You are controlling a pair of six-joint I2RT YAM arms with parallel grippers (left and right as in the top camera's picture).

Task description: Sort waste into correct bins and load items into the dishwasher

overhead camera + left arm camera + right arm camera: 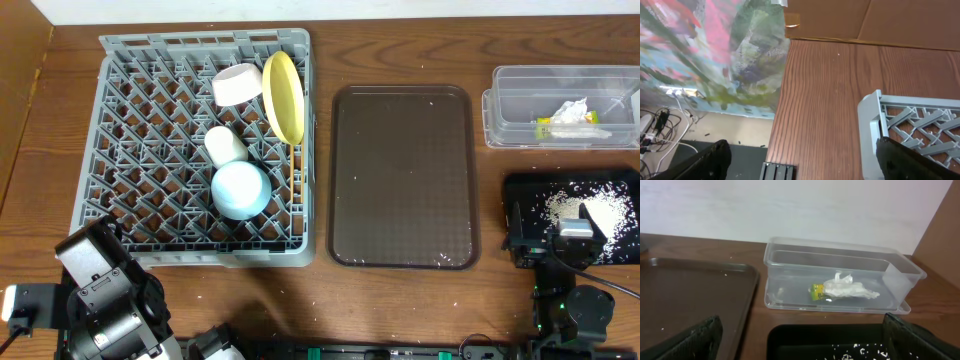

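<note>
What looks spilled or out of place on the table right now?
A few white crumbs lie loose on the tray, mostly by its near edge, and on the table in front of it, not in the black tub that holds the rest. Nothing else stands out.

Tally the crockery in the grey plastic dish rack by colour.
White: 2, the round bowl and the small cup
Pale-yellow: 1, the round plate
Light-blue: 1, the bowl
Total: 4, all in the grey plastic dish rack
</note>
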